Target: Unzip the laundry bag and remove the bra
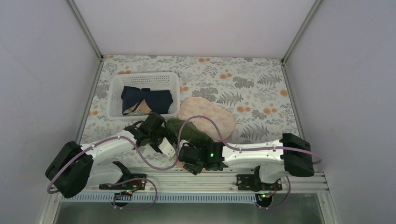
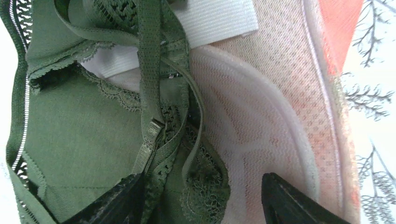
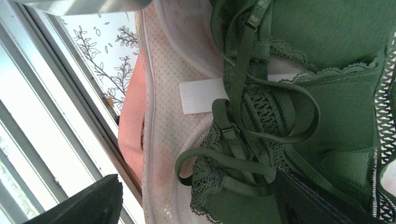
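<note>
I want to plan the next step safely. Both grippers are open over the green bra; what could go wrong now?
1. The straps lie in loose loops; a finger may hook only a strap, so the bra could dangle or snag.
2. The bra rests on the mesh of the laundry bag; the left gripper might pinch both and drag the bag.
3. The right gripper hovers close beside it; the arms may collide.
</note>
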Controlling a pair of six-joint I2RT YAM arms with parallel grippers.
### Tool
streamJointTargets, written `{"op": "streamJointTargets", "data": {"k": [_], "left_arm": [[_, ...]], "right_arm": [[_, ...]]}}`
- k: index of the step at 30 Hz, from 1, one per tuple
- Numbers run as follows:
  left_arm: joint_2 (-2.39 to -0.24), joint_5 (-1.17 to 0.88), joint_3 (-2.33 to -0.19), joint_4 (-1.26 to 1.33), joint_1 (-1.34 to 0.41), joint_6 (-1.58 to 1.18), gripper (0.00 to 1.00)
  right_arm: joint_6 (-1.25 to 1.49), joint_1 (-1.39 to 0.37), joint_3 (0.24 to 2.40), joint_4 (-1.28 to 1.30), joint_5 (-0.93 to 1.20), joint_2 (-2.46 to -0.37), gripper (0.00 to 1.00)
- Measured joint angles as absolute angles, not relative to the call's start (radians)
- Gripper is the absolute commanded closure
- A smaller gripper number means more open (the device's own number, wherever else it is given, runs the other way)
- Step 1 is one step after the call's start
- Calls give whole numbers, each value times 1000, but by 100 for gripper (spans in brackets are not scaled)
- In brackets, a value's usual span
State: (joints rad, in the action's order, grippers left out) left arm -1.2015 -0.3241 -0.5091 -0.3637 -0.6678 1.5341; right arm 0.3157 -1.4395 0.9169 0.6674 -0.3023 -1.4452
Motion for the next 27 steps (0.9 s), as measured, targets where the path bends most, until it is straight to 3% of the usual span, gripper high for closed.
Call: {"op": "streamJointTargets", "data": {"k": [4, 16, 18, 24, 27], "left_arm": [[-1198, -303, -495, -319, -668, 1536, 47], [-1173, -307, -492, -285, -668, 1529, 50], [-1173, -306, -490, -277, -668, 1530, 55], [-1173, -304, -456, -239, -669, 1530, 96], [-1173, -306, -456, -233, -668, 1516, 98]], "right_arm": [[318, -1436, 924, 675, -315, -1476, 15], [94, -1418, 929, 635, -358, -1483, 15], [43, -1419, 929, 629, -363, -1483, 14], [-146, -1424, 865, 592, -363, -1394, 12], [-211, -1427, 831, 583, -349, -1323, 13]]}}
